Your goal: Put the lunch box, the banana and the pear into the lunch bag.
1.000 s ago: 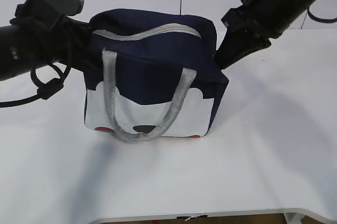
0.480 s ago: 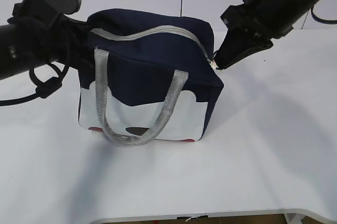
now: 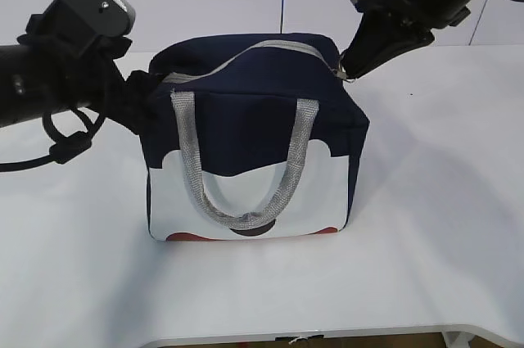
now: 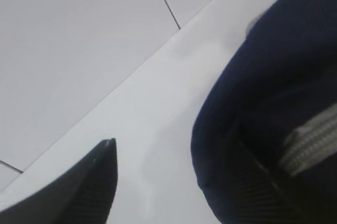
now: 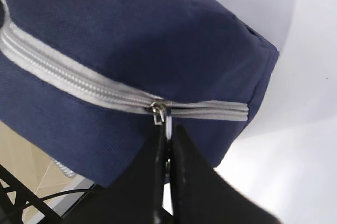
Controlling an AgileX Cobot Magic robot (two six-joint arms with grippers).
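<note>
The navy lunch bag (image 3: 246, 110) stands upright mid-table, its white spotted side and grey handles (image 3: 246, 217) facing me. Its grey zipper (image 3: 246, 55) runs over the top. My right gripper (image 3: 348, 70) is shut on the zipper's ring pull at the bag's top right corner; in the right wrist view the fingers (image 5: 181, 171) pinch the pull just below the slider (image 5: 158, 109). My left gripper (image 3: 139, 96) is against the bag's upper left side. In the left wrist view (image 4: 176, 155) its jaws stand wide apart beside the bag corner (image 4: 274, 76). The lunch box, banana and pear are out of view.
The white table (image 3: 426, 225) spreads around the bag, with its front edge (image 3: 327, 333) near the bottom of the exterior view. A pale wall stands behind. The left arm's cable loop (image 3: 70, 139) hangs left of the bag.
The bag has shifted right and stands taller and squarer to the camera. My right gripper has risen to the bag's top right corner, holding the zipper pull. The left arm stays at the bag's left.
</note>
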